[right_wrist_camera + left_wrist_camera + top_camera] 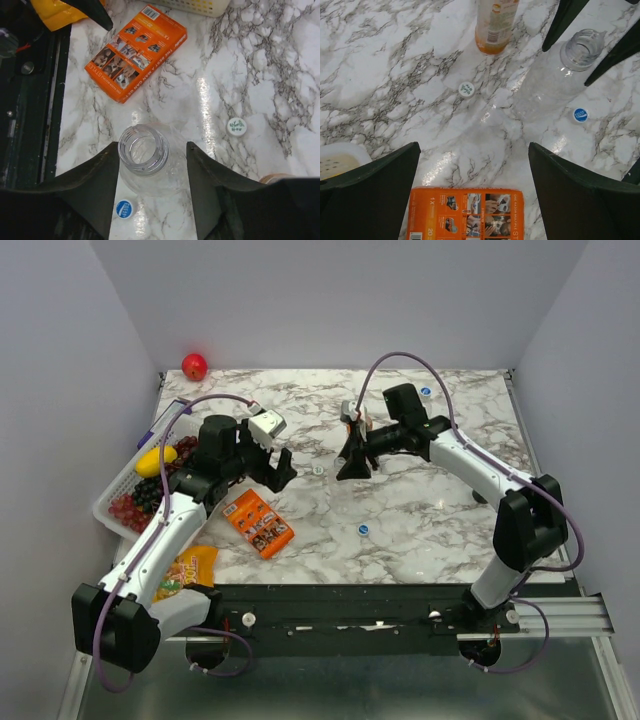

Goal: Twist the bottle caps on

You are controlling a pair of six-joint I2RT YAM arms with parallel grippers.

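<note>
A clear open bottle [144,150] stands mid-table between my right gripper's [153,147] fingers, which are closing on its shoulders from both sides. It also shows in the left wrist view [577,47], and faintly in the top view [350,492] below my right gripper [352,465]. The orange bottle [495,25] stands uncapped just behind it [358,420]. A whitish cap [318,469] [466,89] [236,126] and a blue cap [363,530] [580,114] [124,208] lie beside the clear bottle. Another blue cap [426,392] lies far back. My left gripper [281,468] [474,147] hangs open and empty over the table.
An orange box [258,523] [465,215] [135,52] lies under my left gripper. A white fruit basket [105,508] stands at the left edge. A yellow snack bag [188,568] lies near the left base. A red apple [194,366] sits at the back left.
</note>
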